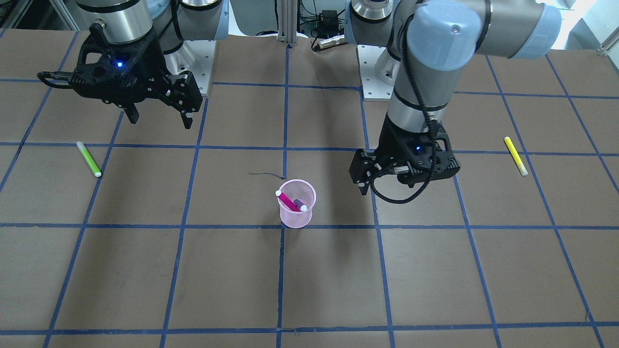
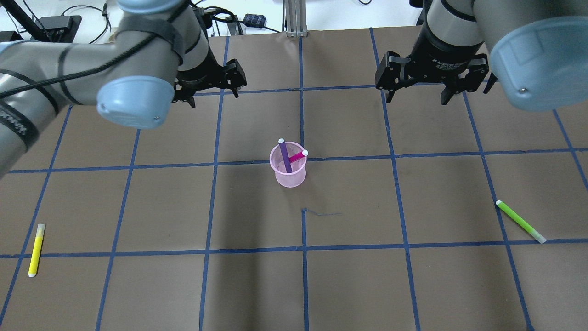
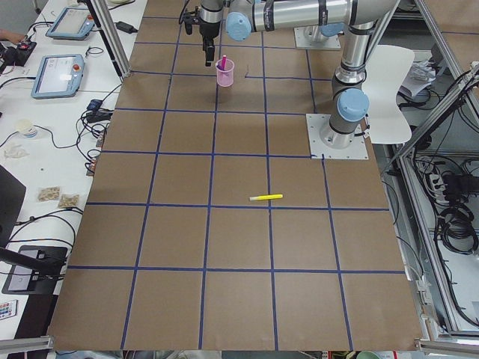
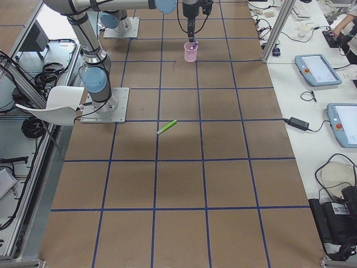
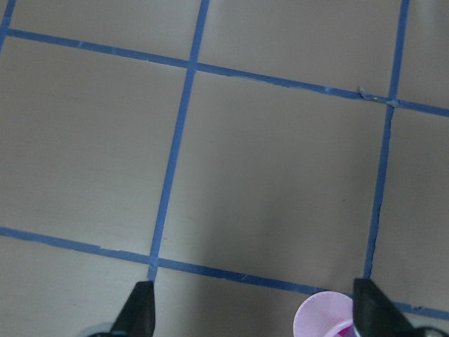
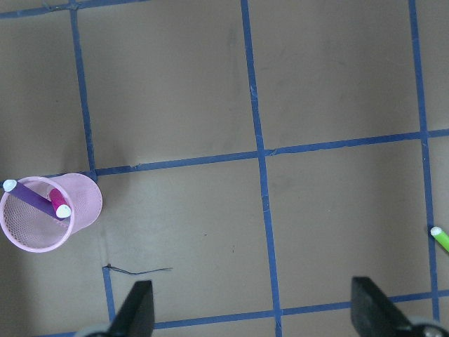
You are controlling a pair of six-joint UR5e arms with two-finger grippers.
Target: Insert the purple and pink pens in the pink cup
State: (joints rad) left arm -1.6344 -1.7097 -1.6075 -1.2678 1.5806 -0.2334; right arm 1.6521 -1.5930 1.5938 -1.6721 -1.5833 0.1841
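The pink mesh cup (image 2: 289,174) stands upright near the table's middle. The purple pen (image 2: 285,156) and the pink pen (image 2: 298,156) both stand tilted inside it, white caps up. My left gripper (image 2: 213,97) is open and empty, beyond the cup and to its left in the overhead view. Its wrist view shows the cup's rim (image 5: 323,316) by one of its fingers (image 5: 375,312). My right gripper (image 2: 418,99) is open and empty, beyond the cup and to its right. Its wrist view shows the cup (image 6: 74,210) with both pens at the left edge.
A yellow pen (image 2: 36,249) lies flat at the table's near left in the overhead view. A green pen (image 2: 520,221) lies flat at the near right. Blue tape lines mark a grid on the brown table. The arm bases stand at the far edge.
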